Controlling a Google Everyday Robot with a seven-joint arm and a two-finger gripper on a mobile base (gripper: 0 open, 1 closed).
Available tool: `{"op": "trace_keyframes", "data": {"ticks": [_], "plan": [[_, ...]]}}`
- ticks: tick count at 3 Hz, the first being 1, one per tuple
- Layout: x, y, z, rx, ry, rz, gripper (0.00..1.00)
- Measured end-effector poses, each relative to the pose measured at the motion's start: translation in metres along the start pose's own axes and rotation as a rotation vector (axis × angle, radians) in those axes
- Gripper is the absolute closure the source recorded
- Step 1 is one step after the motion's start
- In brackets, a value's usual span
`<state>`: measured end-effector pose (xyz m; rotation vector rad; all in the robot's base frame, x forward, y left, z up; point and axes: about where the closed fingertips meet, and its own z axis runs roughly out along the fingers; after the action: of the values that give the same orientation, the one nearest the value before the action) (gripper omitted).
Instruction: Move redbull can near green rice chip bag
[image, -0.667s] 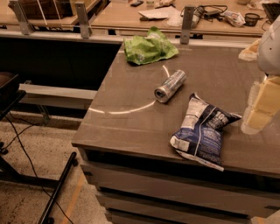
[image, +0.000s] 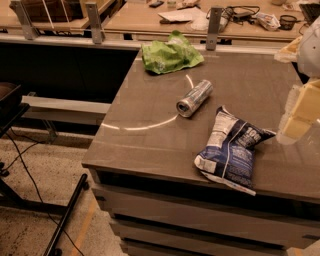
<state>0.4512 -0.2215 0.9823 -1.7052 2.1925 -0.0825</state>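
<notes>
The redbull can lies on its side in the middle of the grey table, its open end pointing to the front left. The green rice chip bag lies crumpled at the table's far edge, about a can's length behind the can. My gripper hangs at the right edge of the view, above the table's right side, well to the right of the can and touching nothing.
A dark blue and white chip bag lies near the table's front edge, just right of the can. A second table with cables and papers stands behind. A dark stand's legs are on the floor at left.
</notes>
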Motion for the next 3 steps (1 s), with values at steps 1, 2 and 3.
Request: {"op": "trace_keyframes", "data": {"ticks": [1, 2, 3], "plan": [[-0.018, -0.043, 0.021, 0.018, -0.076, -0.069, 0.0], [-0.036, -0.08, 0.041, 0.037, -0.147, -0.12, 0.0], [-0.066, -0.115, 0.079, 0.05, -0.216, -0.163, 0.0]]}}
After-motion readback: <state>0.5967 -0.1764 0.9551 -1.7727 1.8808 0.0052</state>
